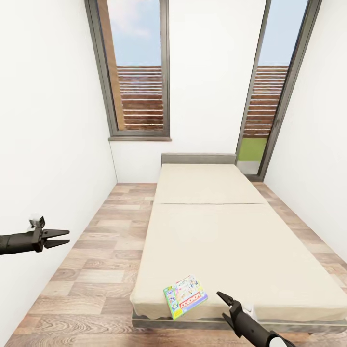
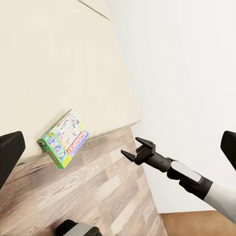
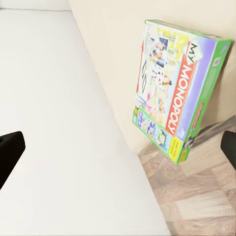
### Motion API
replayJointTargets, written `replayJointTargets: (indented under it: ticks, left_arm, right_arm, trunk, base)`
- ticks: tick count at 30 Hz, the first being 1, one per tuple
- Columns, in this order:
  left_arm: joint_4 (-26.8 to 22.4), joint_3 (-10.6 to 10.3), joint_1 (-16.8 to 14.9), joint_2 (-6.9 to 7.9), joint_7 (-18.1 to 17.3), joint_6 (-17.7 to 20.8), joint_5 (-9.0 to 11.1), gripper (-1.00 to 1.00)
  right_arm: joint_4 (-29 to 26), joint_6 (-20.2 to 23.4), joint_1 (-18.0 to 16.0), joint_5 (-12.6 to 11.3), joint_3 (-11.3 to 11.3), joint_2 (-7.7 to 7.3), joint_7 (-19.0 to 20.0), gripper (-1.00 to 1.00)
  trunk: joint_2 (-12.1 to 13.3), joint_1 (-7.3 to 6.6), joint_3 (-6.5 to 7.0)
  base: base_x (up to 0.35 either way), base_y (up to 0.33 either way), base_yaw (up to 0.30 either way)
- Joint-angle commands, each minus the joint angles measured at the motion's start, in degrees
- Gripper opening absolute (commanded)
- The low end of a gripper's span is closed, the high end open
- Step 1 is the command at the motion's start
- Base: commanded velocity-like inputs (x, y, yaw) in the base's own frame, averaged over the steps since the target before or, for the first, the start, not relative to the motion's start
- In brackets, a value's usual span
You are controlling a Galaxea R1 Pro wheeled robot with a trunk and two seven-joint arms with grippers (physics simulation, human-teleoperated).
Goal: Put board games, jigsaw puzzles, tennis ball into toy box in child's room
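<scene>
Room: a narrow white-walled space with a plank floor (image 1: 91, 260) is seen from the head view, with two tall windows (image 1: 137, 67) in the far wall.

Bed: a broad beige mattress (image 1: 231, 231) on a grey frame runs lengthwise from the far wall toward the camera, with its headboard (image 1: 198, 158) at the far end.

Board game: one flat green-edged box (image 1: 185, 296) (printed MY MONOPOLY, as read in the right wrist view (image 3: 179, 88)) lies flat at the near edge of the mattress, close to its near left corner and turned at a slant to that edge. One corner of the box slightly overhangs the edge, as shown in the left wrist view (image 2: 64, 138).

Left gripper: it (image 1: 61, 238) is held out over the floor near the left wall, well apart from the bed. The two fingers are seen spread a little, with nothing between them.

Right gripper: it (image 1: 226, 306) is held low by the near edge of the mattress, just right of the box and not touching it. In the left wrist view (image 2: 132, 149) the fingers are seen parted, with nothing gripped.
</scene>
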Motion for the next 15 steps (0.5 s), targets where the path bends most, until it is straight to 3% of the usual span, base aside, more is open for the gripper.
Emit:
replayJointTargets:
  ticks: [1, 15]
  left_arm:
    - [0.0, -0.4, -0.1, -0.03, -0.3, 0.6, 0.2, 1.00]
    - [-0.1, -0.3, -0.1, -0.18, -0.3, 0.6, 0.2, 1.00]
  right_arm:
    - [0.0, 1.3, 0.0, -0.3, -0.2, 0.05, 0.0, 1.00]
    - [0.0, 2.6, 0.0, -0.3, -0.2, 1.25, -0.4, 1.00]
  trunk:
    - [-0.5, 0.23, -0.25]
    - [-6.1, 3.30, -2.76]
  base:
    - [0.000, 0.000, 0.000]
    - [0.000, 0.000, 0.000]
